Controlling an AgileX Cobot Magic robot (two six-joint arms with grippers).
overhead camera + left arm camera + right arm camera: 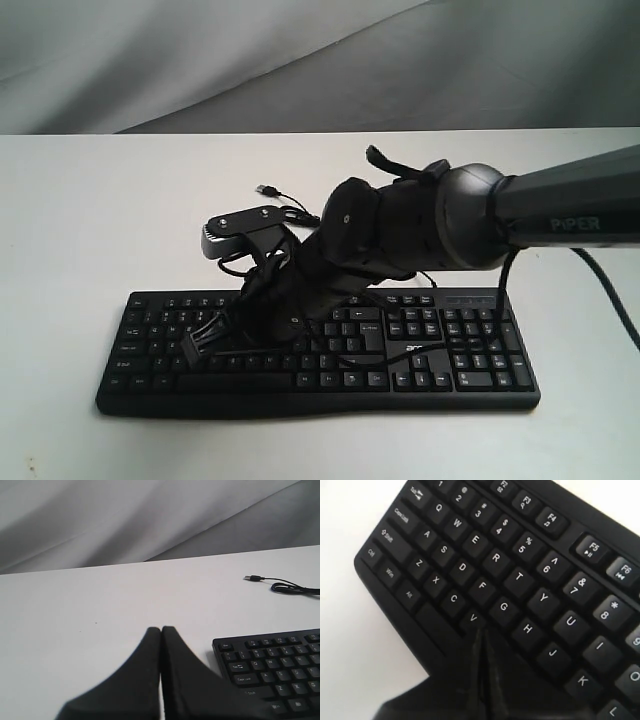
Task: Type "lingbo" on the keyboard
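Nearest the lens in the right wrist view were the right gripper's [481, 633] two dark fingers [450, 690], pressed together so that only a thin seam showed between them. Their shared tip sat over the keyboard [495, 555] at its lowest letter row, just beside the V key [473, 618] and below the G key [503, 607]. Whether the tip actually touched a key could not be told.

From the exterior view, the right gripper [197, 347] pointed down at the left half of the keyboard [455, 350]. The right arm [560, 210], lettered "PiPER", reached in across the keyboard's right end and over its middle, hiding many of the keys there. A wrist camera [240, 225] rode on the arm above the keyboard's top rows.

The keyboard lay flat on the white table [90, 220], number pad at its right end. Behind its far edge, a thin black cable [292, 210] ran to a loose USB plug [268, 189] resting on the table.

The left gripper [161, 630] was likewise closed, finger against finger. It was held well above the table [100, 605], pointing nearly level, with the left end of the keyboard [275, 665] off to its right. Beyond the keyboard's far edge, the cable [292, 587] and its plug [252, 578] showed again. Grey cloth [200, 60] hung behind the table.
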